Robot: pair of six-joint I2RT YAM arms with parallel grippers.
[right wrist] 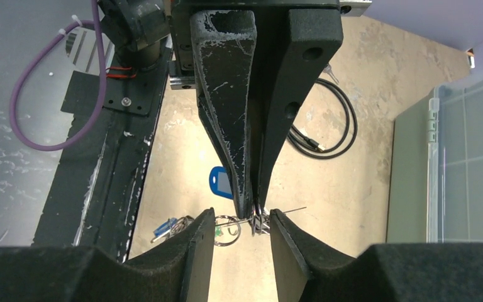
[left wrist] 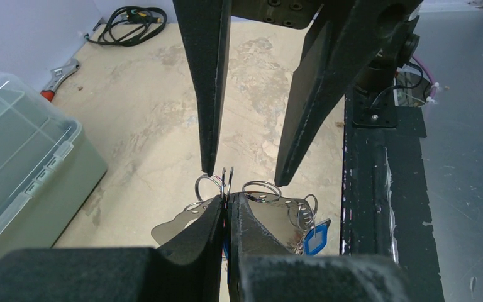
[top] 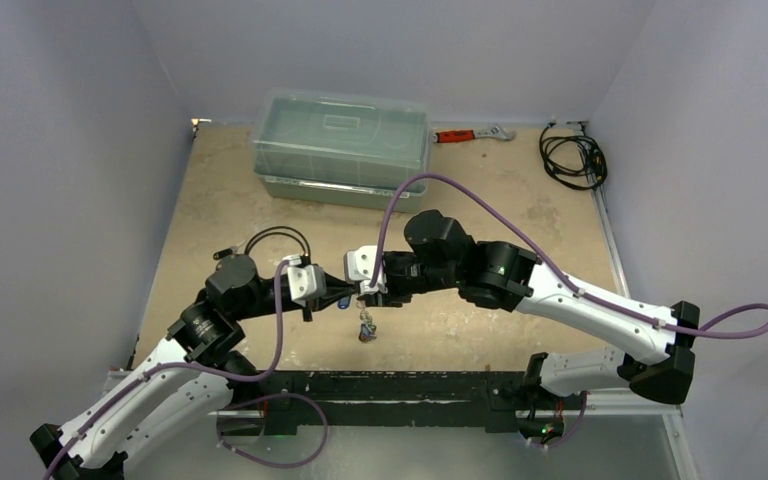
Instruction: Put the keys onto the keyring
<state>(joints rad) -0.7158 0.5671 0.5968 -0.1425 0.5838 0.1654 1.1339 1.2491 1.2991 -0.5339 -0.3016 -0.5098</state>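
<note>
The keyring, a flat silver plate with small holes round its rim, is held above the table between the two grippers. My left gripper is shut on its rim, with a small split ring sticking up between the fingers. The keys hang below it on split rings, one with a blue tag; from above they dangle as a bunch. My right gripper is open, its fingers straddling the keyring's edge and the left fingertips without closing. A blue tag hangs behind.
A clear plastic box stands at the back. An orange-handled wrench and a black cable coil lie at the back right. A thin black cable loop lies by the left arm. The black base rail runs along the near edge.
</note>
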